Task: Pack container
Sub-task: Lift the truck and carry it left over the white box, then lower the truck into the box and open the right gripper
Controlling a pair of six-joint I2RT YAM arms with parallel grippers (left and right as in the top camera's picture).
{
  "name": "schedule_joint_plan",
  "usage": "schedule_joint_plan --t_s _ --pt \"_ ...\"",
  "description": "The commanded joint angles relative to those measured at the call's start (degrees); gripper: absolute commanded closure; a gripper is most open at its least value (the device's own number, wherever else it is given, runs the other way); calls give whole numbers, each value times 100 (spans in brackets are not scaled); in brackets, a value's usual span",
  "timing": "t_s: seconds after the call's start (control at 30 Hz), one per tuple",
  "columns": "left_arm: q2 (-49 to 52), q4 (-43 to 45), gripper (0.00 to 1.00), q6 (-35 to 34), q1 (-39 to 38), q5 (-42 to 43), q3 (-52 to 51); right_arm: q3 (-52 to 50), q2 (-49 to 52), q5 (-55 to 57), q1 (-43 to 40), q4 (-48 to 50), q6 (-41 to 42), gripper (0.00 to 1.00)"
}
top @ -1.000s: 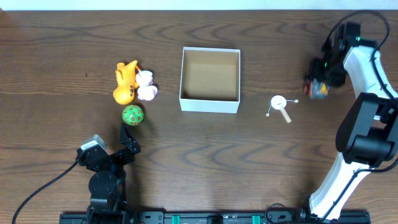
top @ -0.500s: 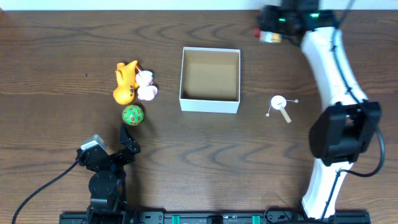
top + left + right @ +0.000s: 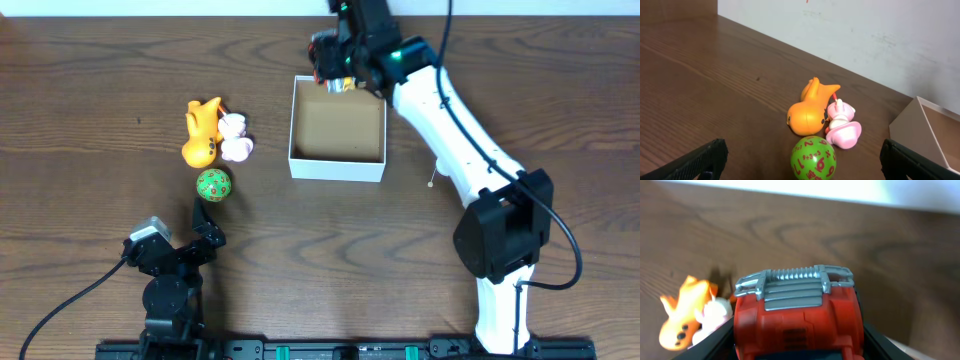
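Observation:
The container [image 3: 337, 169] is a square white-walled box with a brown inside, at the table's middle; its corner shows in the left wrist view [image 3: 912, 125]. My right gripper [image 3: 335, 62] hangs over the container's back left edge, shut on a red toy truck [image 3: 797, 315] with a grey grille. My left gripper [image 3: 205, 226] is open and empty near the front left, just short of a green number ball [image 3: 213, 185]. In the left wrist view the ball [image 3: 813, 157] lies between the open fingers [image 3: 802, 167].
An orange duck [image 3: 202, 132] and a pink-and-white toy [image 3: 236, 141] lie left of the container, behind the ball. The right arm [image 3: 450, 120] stretches diagonally across the table's right half and hides what lies under it.
My right arm has swung from the far right edge along the back to the container's back left edge, carrying the red truck. The left arm has not moved.

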Motion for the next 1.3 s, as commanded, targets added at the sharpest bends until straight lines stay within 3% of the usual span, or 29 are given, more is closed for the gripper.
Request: schedule_joint_plan --t_s 0.0,0.23,0.7,1.27 --pt "2 -55 2 114 26 -13 -160 133 -37 664 208 -319 155 73" --pt "2 -55 2 114 24 -13 -160 -83 -35 1432 417 -1008 813 73" --pt "2 -55 2 114 24 -15 -160 -1139 -33 1853 404 -929 1784 73" --pt "2 -55 2 114 24 -15 -160 -1447 98 2273 304 -498 1705 73"
